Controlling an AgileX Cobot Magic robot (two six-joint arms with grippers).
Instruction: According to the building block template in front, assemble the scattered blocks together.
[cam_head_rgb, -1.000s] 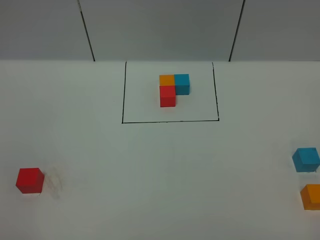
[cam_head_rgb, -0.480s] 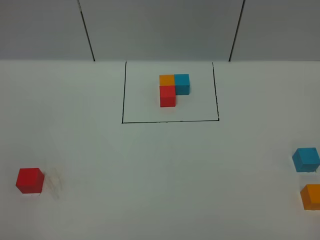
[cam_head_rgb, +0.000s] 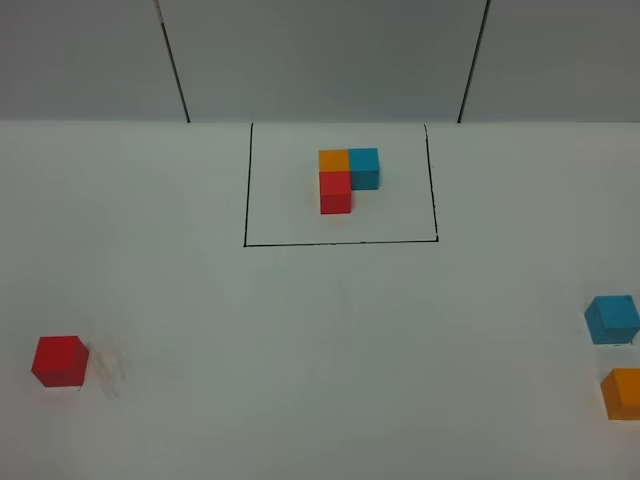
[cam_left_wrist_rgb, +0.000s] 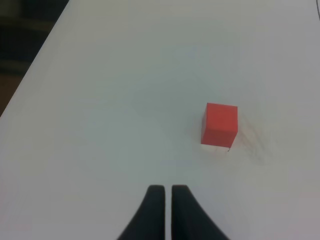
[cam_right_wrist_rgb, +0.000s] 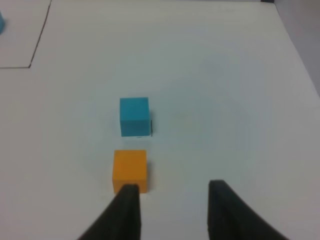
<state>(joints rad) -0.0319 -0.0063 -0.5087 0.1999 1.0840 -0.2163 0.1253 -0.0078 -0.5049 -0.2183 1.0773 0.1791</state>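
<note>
The left gripper (cam_left_wrist_rgb: 164, 202) is closed and empty near the red cube (cam_left_wrist_rgb: 219, 125) by the table's (cam_head_rgb: 300, 330) front-left corner, while the right gripper (cam_right_wrist_rgb: 175, 194) is part-open and empty, held well above the table, facing the orange cube (cam_right_wrist_rgb: 130, 169), with the blue cube (cam_right_wrist_rgb: 134, 116) beyond, at the right edge.

I found the red cube (cam_head_rgb: 60, 360), blue cube (cam_head_rgb: 612, 319) and orange cube (cam_head_rgb: 623, 392) plain matt, and the white table (cam_head_rgb: 320, 350) smooth.
</note>
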